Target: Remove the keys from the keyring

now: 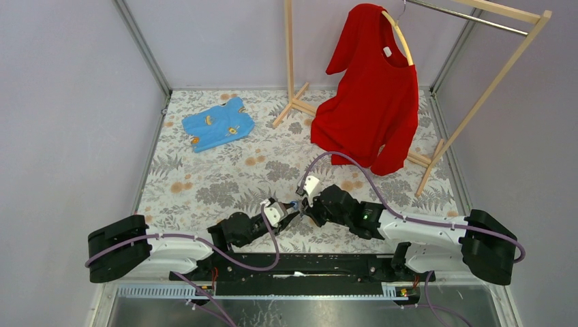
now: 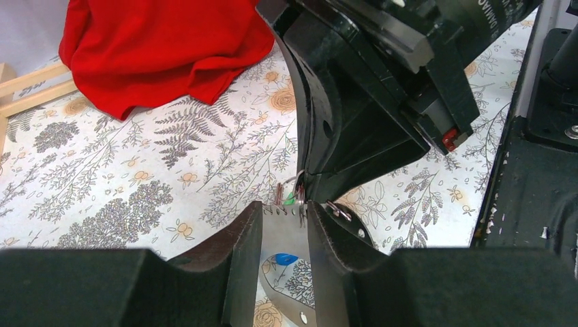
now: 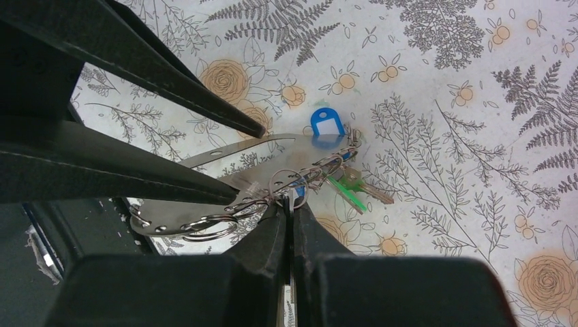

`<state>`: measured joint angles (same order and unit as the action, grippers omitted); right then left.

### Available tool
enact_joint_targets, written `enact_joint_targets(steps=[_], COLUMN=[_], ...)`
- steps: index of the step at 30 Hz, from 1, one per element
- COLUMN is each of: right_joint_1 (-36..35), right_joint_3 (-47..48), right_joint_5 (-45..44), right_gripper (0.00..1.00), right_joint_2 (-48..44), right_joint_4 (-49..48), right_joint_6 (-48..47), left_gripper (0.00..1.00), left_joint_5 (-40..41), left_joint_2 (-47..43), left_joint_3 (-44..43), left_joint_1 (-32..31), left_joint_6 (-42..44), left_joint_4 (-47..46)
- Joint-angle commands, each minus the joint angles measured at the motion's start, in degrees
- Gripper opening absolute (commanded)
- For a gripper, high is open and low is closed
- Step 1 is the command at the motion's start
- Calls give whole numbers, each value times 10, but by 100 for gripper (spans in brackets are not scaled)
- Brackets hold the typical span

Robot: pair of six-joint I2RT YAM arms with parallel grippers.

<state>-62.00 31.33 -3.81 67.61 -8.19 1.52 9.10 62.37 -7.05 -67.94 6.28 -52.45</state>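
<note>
Left pincer (image 2: 285, 211) part open at a metal plate (image 2: 283, 237), right pincer (image 3: 292, 204) on the keyring (image 3: 276, 178) — floral tablecloth (image 1: 204, 178), grey walls (image 1: 68, 102).

Blue shirt (image 1: 218, 124) on floral table (image 1: 225, 178)

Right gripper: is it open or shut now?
Shut. In its wrist view the right gripper pinches the keyring, fingers together, the keys hanging beside. The left gripper is part open at a metal plate.
</note>
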Motion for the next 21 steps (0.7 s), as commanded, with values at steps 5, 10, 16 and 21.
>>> enact_joint_targets(steps=[5, 10, 16, 21], right_joint_1=[-18, -22, -23, -22], right_joint_3=[31, 32, 30, 26], right_joint_5=[-14, -18, -30, -48], right_gripper=[0, 0, 0, 0], right_joint_2=[-7, -6, -12, -24], right_joint_4=[-10, -8, -2, 4], right_joint_6=[-34, -38, -36, -35], left_gripper=[33, 29, 21, 7], left_joint_5=[-23, -36, -42, -41], left_joint_2=[17, 25, 23, 10], left_joint_3=[-36, -43, -44, -38], left_joint_1=[-1, -1, -1, -1], left_joint_6=[27, 30, 30, 27], left_joint_4=[-8, 3, 22, 37])
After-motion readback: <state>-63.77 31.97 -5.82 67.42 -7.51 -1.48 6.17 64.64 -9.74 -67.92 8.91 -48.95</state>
